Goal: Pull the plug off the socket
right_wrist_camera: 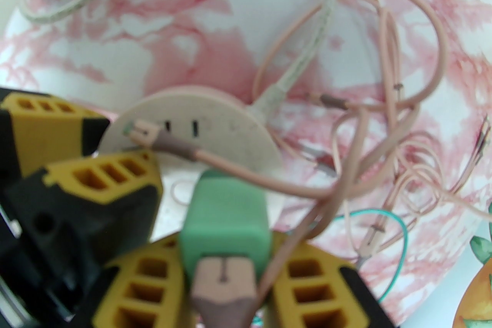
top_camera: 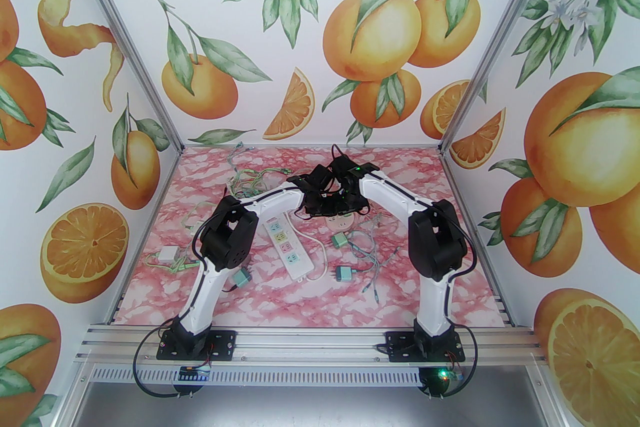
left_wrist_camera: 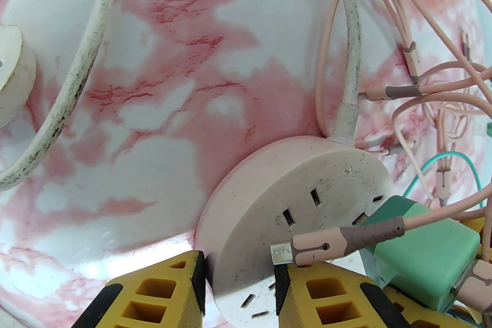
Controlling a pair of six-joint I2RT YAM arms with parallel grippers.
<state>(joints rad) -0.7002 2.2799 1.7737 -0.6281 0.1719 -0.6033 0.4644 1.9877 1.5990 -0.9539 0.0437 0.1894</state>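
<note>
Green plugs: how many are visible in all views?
4. One green plug near the left arm, two right of the white strip, one at the round socket. More may hide under the arms.

Pink marbled table (top_camera: 400, 300) bears round socket (left_wrist_camera: 307, 180), white power strip (top_camera: 287, 251), tangled cables (left_wrist_camera: 401, 91).

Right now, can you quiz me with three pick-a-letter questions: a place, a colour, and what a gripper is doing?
1. Where is the long power strip? A against the back wall; B in the middle of the table; C on the floor.
2. What colour is the plug in the right gripper? A green; B black; C red.
3. What is the left gripper doing? A hanging open; B holding the power strip; C clamping the round socket.
Answers: B, it lies mid-table from above; A, the held plug is green; C, it pinches the socket's edge.
</note>
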